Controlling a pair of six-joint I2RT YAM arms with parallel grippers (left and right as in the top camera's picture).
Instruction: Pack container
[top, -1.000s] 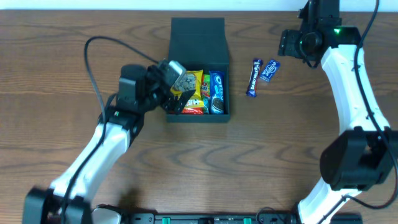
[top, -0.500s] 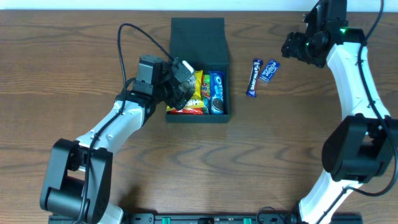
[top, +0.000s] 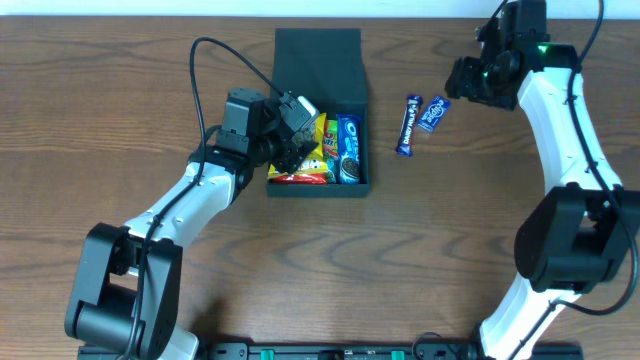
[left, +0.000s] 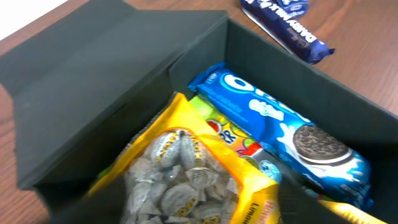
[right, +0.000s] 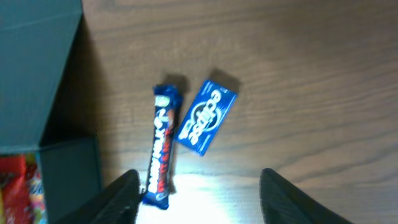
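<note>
The container (top: 318, 62) sits at the middle of the wooden worktop (top: 450, 260), somewhat toward the far edge, with its opening facing up. The lid is folded fully back on the far side and lies flat, so box and lid together have their long axis running from the robot's side to the far edge; the hinge crosses it left to right. Packing is judged partly done. The tray holds a blue biscuit packet (top: 349, 148) along its right wall, a yellow bag of wrapped sweets (left: 186, 180) on the left and a red packet (top: 300, 177) at the near wall. Two items remain outside, well apart from the box on its right: a chocolate bar (right: 161, 165) and, just beside it, a small blue packet (right: 207, 116). The lid is not yet closed. The left pincer (top: 290, 135) hangs over the left part of the tray at the yellow bag; its fingers are not visible, so grip or release cannot be determined. The right pincer (right: 199, 199) hovers above the two loose items, fingers spread wide and empty.
</note>
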